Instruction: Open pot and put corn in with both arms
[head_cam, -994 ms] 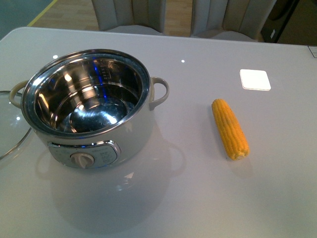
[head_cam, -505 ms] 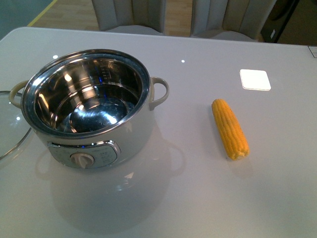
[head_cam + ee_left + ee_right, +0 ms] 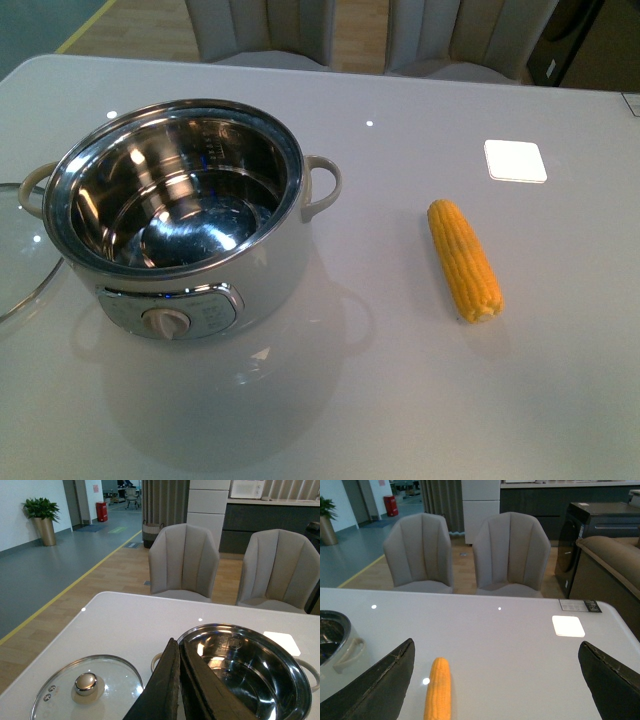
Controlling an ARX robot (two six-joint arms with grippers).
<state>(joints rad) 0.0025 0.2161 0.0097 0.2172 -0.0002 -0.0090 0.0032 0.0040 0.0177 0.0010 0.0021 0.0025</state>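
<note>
The cream-white pot point(image 3: 265, 275) stands open on the left of the table, its steel bowl empty. It also shows in the left wrist view point(image 3: 250, 665) and at the edge of the right wrist view point(image 3: 332, 640). The corn point(image 3: 464, 259) lies on the table to the pot's right, and shows in the right wrist view point(image 3: 438, 689). No arm shows in the front view. My left gripper point(image 3: 176, 647) is shut and empty, between the pot and the glass lid. My right gripper point(image 3: 497, 652) is wide open and empty, with the corn near one finger point(image 3: 375, 687).
The glass lid point(image 3: 87, 687) with a steel rim and knob lies flat on the table left of the pot, also at the front view's left edge point(image 3: 20, 255). A white square point(image 3: 515, 160) sits in the table top beyond the corn. Two grey chairs point(image 3: 465, 555) stand behind the table.
</note>
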